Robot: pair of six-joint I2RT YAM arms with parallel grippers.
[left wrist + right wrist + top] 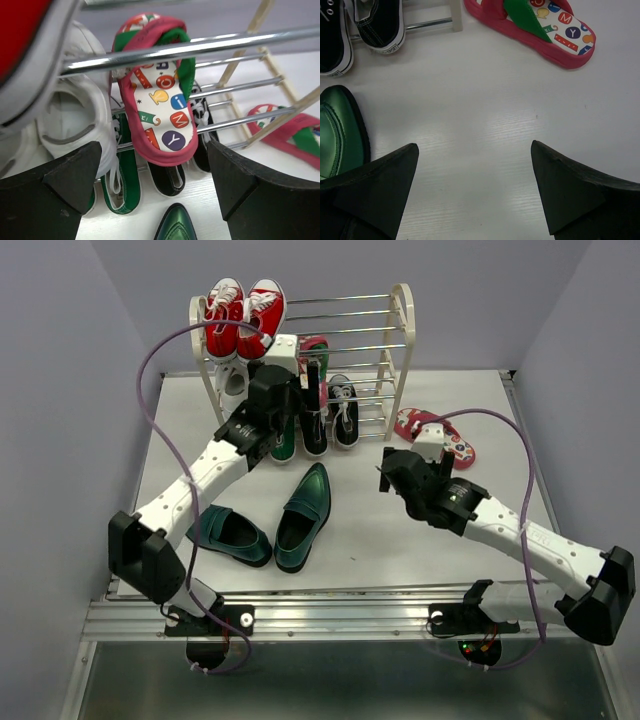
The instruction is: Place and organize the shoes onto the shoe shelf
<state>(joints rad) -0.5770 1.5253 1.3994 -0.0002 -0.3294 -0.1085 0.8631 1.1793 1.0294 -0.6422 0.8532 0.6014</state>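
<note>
1. White worktop (pixel 400 530); shoe shelf (pixel 402 330) at far edge.
2. Left hand (pixel 154 155) spread wide, empty; red flip-flop (pixel 160 100) on shelf rods just ahead.
3. Right hand (pixel 475 150) spread wide, empty; second flip-flop (pixel 540 25) on worktop beyond it.

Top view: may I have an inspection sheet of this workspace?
Surface: white table.
Job's things: cream-framed chrome-rod shoe shelf at back; one red printed flip-flop on its rods, other flip-flop on table beside it; black white-laced sneakers on lowest rods; two glossy dark green loafers on table.
Clutter: red sneakers on top tier; white sneakers below.
Grippers: left gripper open, empty, at shelf; right gripper open, empty, over table.
Cables: purple cable looping off each arm.
Surroundings: plain lilac walls.
</note>
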